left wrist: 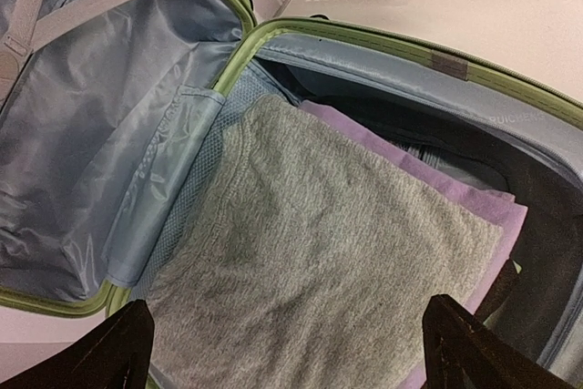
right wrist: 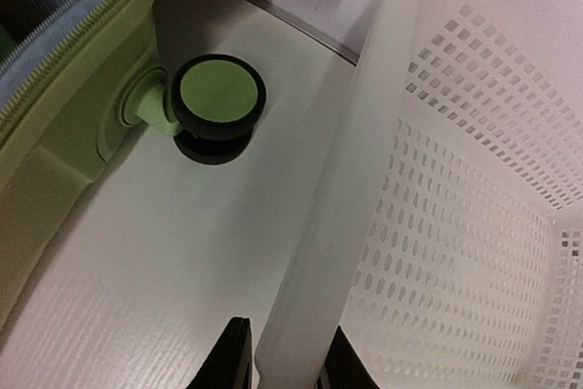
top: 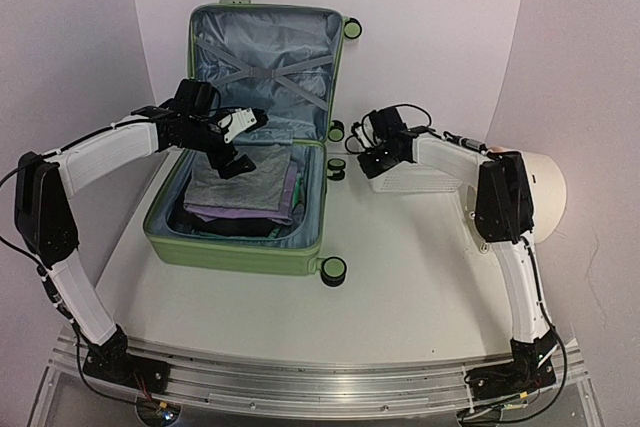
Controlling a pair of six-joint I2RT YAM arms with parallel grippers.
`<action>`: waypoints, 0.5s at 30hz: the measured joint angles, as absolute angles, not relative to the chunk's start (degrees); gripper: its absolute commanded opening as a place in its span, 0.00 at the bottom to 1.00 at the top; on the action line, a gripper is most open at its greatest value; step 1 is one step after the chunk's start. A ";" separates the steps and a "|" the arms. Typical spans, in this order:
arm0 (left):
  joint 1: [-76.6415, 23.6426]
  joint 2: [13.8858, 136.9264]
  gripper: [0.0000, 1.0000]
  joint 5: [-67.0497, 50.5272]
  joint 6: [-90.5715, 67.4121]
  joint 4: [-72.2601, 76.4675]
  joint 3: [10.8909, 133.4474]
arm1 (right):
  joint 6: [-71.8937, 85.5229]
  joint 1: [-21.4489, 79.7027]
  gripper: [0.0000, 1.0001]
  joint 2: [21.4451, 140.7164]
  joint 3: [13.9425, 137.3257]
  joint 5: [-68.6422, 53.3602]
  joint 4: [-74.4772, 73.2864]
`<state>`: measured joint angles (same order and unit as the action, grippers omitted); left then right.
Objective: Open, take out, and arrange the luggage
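The light-green luggage [top: 235, 247] lies open on the table, its lid standing up at the back. Folded clothes fill the base: a grey garment [top: 240, 182] on top of a purple one [top: 291, 187]. My left gripper [top: 244, 144] hangs open just above the grey garment [left wrist: 319, 243], one finger to each side, touching nothing. The purple garment [left wrist: 474, 198] shows under it. My right gripper [top: 372, 162] is beside the luggage's right wheels. In the right wrist view it [right wrist: 287, 363] is shut on the thick rim [right wrist: 355, 152] of the white mesh basket.
The white mesh basket [top: 420, 179] stands right of the luggage, near a black wheel with a green hub [right wrist: 219, 93]. A cream cylinder [top: 545, 192] sits at the far right behind my right arm. Pale walls close in the table on three sides.
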<state>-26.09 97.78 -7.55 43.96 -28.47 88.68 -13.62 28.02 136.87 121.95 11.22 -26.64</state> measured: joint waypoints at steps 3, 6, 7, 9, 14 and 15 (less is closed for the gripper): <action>-26.09 97.71 0.99 -7.92 44.14 -28.39 88.52 | -10.31 29.04 0.00 135.80 122.13 10.51 -26.55; -26.09 97.19 1.00 -8.73 45.07 -28.54 87.24 | -6.24 30.95 0.00 134.00 122.09 10.60 -26.45; -26.09 97.11 0.99 -9.12 45.26 -28.84 87.00 | -4.78 31.79 0.00 133.25 121.83 10.68 -26.30; -26.09 97.06 1.00 -9.89 45.56 -29.62 86.81 | -1.32 33.97 0.00 131.12 120.49 10.96 -25.70; -26.09 97.03 0.99 -11.17 46.12 -30.44 86.80 | 6.59 39.45 0.00 124.72 114.48 13.25 -24.73; -26.09 97.03 0.99 -11.37 46.23 -30.56 86.80 | 7.99 40.28 0.00 123.64 113.26 14.23 -24.88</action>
<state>-26.09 97.03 -11.37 46.23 -30.56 86.80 7.99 40.28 123.64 113.26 14.23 -24.88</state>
